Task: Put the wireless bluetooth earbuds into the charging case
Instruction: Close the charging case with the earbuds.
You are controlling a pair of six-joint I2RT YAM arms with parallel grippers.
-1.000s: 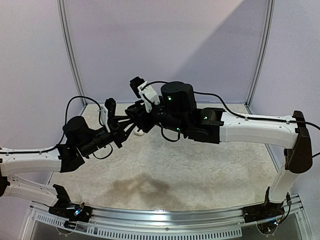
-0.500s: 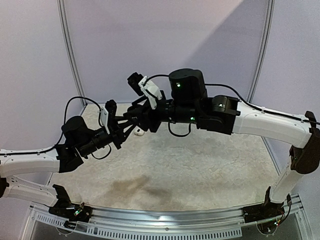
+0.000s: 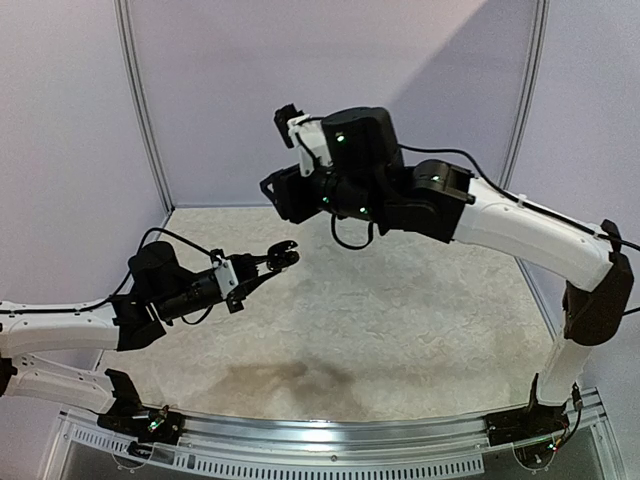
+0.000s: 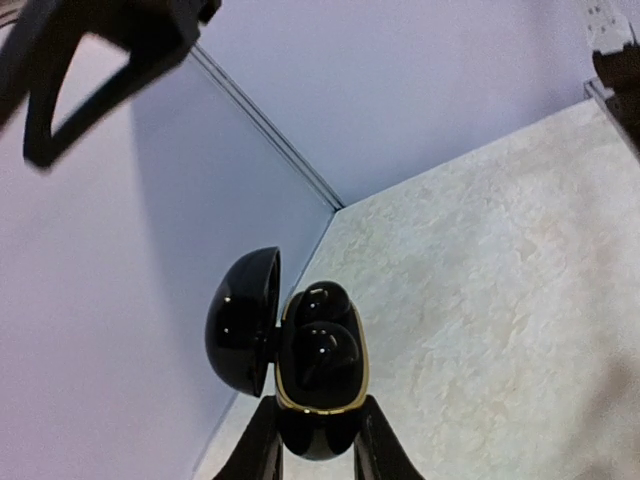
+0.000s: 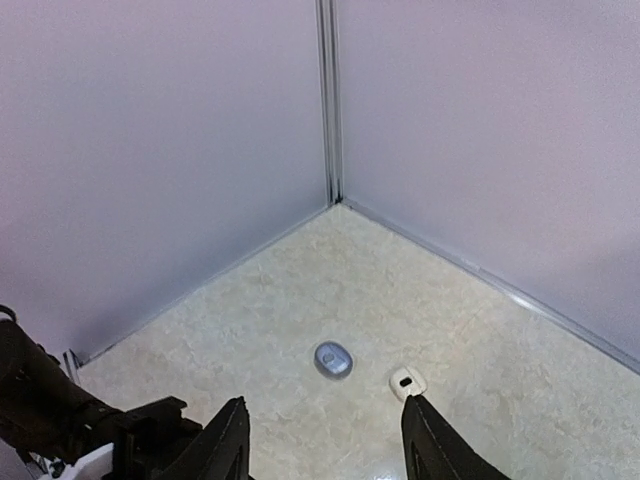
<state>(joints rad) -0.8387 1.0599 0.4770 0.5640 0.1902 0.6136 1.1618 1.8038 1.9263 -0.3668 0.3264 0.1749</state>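
Table (image 3: 420, 320): cream, mottled top, w/ darker smudge (image 3: 285, 376) nr front edge, just behind metal rail (image 3: 330, 432). Towards far corner, per right wrist view: grey oval piece (image 5: 333, 359) lying flat, lighter in centre. Just beside it, to its right, smaller white piece (image 5: 407, 381) w/ dark spot on top. Near each other, not touching. Too small to tell case from bud.

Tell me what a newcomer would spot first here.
The left gripper holds a glossy black gold-rimmed charging case in mid-air, lid open, two black earbuds seated inside. The right gripper hangs open and empty high above a small grey oval case and a tiny white piece near the far corner of the table.
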